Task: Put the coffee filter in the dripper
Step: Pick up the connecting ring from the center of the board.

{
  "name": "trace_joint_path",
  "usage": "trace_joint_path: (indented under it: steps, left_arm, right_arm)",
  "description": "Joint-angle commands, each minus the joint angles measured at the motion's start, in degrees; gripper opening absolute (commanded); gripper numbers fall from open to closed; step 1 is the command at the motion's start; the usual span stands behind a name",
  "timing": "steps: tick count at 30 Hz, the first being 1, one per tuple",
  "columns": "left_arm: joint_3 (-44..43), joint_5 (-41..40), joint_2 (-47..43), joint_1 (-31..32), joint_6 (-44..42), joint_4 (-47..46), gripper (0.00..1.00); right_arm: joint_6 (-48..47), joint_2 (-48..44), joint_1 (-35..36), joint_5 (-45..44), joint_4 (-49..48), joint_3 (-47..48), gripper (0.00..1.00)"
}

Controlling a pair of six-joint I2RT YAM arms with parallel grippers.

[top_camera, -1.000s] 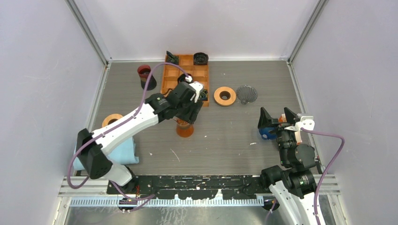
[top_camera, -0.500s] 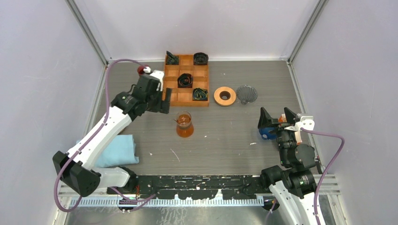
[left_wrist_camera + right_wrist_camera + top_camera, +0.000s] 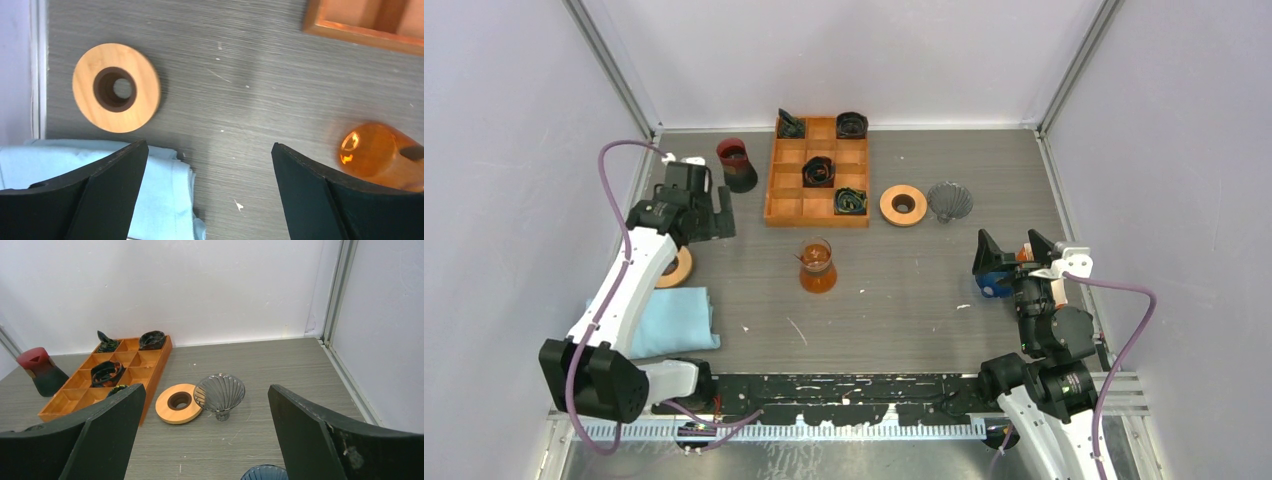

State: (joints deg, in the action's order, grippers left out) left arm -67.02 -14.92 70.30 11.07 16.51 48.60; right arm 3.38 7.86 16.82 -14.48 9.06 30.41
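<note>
Grey wood-grain tabletop (image 3: 904, 300) between white walls. Left pincer (image 3: 209, 145) hangs above it, spread wide and empty, with an amber flask (image 3: 372, 155) just beside its right finger. Right pincer (image 3: 206, 388), equally wide and empty, faces a ribbed glass dripper (image 3: 219, 392). Dark rolled-up strips (image 3: 106, 373) lie in the orange tray (image 3: 159, 367) farther ahead, left.

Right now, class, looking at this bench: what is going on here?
Nothing is held. The left arm hangs at the left, jaws open and empty, above a wooden ring and a blue cloth. The right arm sits at the right, jaws open too. The glass dripper stands right of the wooden tray, no filter visible in it. The amber flask stands in the middle.
</note>
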Motion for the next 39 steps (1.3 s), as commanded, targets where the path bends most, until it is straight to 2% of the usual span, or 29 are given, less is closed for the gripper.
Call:
trace_joint_path:
  steps: [1, 8, 20, 27, 39]
  left_arm:
    - [0.4, 0.2, 1.9, -5.2, 0.3, -2.8, 0.98]
    - [1.8, -0.3, 8.3, -12.7, -0.9, -6.6, 0.99]
    - [0.1, 3.4, 22.3, -18.8, -0.5, -10.1, 1.00]
    - [-0.8, 3.8, 26.7, -21.0, -0.5, -10.4, 0.92]
    - [-4.0, 3.7, 33.1, -21.3, -1.8, -9.8, 0.78]
  right_arm:
    - [0.6, -0.8, 0.4, -0.1, -2.2, 0.3, 1.00]
    - [0.7, -1.8, 0.4, -0.5, -2.4, 0.1, 1.00]
    - [0.8, -1.9, 0.4, -0.9, -2.5, 0.0, 1.00]
    - [0.8, -1.8, 0.3, -1.2, -2.6, -0.3, 1.00]
    - [0.8, -1.9, 0.3, -1.1, -2.6, -0.2, 1.00]
